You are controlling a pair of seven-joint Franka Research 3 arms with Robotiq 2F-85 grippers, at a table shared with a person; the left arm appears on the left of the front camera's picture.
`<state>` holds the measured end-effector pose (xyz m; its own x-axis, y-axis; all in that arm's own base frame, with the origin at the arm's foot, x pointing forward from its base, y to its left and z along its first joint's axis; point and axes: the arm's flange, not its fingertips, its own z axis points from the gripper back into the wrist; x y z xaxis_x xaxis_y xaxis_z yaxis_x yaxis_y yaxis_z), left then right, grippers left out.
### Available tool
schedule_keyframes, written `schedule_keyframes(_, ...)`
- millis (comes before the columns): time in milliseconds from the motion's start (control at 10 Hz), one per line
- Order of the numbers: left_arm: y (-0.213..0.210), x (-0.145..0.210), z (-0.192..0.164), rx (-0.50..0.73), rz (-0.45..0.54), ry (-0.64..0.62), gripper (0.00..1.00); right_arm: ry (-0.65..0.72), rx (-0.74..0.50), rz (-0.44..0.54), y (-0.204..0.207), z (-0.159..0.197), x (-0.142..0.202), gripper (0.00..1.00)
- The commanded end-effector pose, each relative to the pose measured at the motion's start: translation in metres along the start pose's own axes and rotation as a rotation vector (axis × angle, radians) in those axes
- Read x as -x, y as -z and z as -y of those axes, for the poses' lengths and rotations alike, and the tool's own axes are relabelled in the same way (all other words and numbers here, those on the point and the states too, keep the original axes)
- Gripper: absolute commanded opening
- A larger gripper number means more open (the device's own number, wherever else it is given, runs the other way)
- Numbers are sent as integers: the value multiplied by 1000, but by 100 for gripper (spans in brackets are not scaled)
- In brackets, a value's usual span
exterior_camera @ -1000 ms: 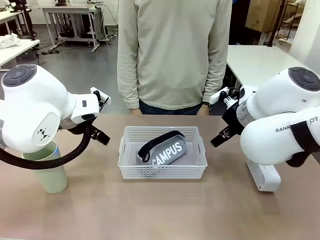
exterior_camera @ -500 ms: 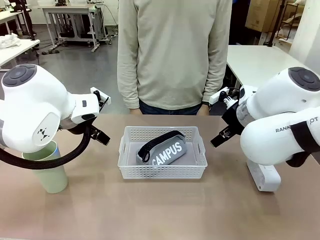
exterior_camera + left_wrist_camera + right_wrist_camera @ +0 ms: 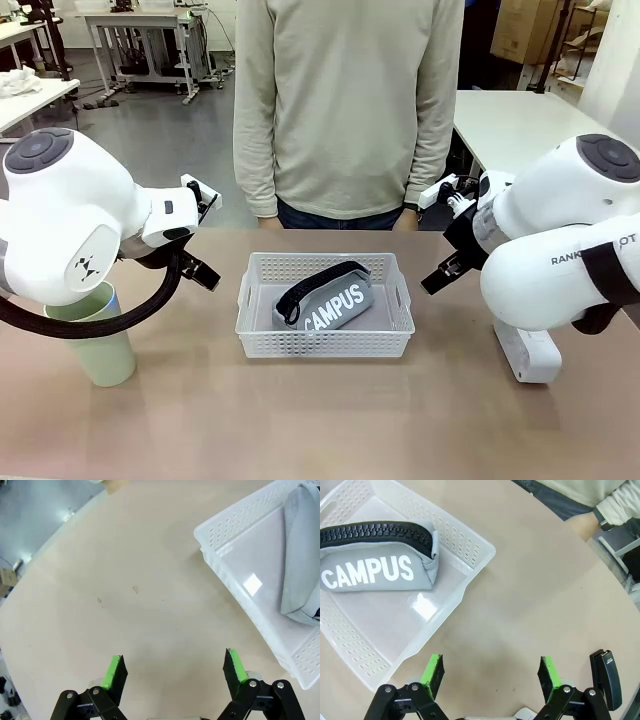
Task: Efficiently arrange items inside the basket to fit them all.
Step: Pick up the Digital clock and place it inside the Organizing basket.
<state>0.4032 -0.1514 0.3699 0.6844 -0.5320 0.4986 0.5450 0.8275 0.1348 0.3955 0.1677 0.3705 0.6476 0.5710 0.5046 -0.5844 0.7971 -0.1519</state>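
The left gripper (image 3: 172, 667) stands wide open and empty, its green pads (image 3: 113, 671) over bare table just beside the left end of the basket (image 3: 220, 555). The right gripper (image 3: 490, 672) is equally wide open and holds nothing, hanging over the table just off the basket's right end.

The basket is thin, glossy white plastic with perforated walls and a cut-out handle at each end. It looks light and likely to slide on the smooth tabletop if pushed. Inside it, lying slantwise across the middle, is the grey "CAMPUS" pouch (image 3: 375, 565). This is soft fabric with a chunky black zipper along one long edge. It should squash and bend under the pads, so a pinch across its narrow body, or at the stiffer zipper edge, looks the safest hold. As it lies, it takes up much of the floor, so it probably needs shifting against one wall.

Well to the left of the basket stands the pale green cup (image 3: 100, 350), upright and partly behind the left arm. It looks rigid, smooth and light, best taken across the rim or the wall. To the right of the basket, under the right arm, sits what looks like the white rectangular box (image 3: 528, 358), hard-edged and flat-sided.
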Motion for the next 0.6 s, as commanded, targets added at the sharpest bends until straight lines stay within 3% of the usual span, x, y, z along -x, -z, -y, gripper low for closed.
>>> schedule_keyframes(0,0,0,0,0,0,1,100,1,0,0,0,0,0,100)
schedule_keyframes(100,0,0,0,0,0,0,100,0,0,0,0,0,0,100)
schedule_keyframes(200,-18,-1,4,180,56,33,100,37,-16,-49,-10,2,0,100)
schedule_keyframes(300,-34,-3,5,236,70,17,100,105,-98,-54,-31,11,0,100)
schedule_keyframes(400,-59,-7,7,360,32,-147,100,300,-141,-95,-65,23,-3,100)
schedule_keyframes(500,-85,-9,15,393,39,-300,100,457,-136,-51,-94,35,0,100)
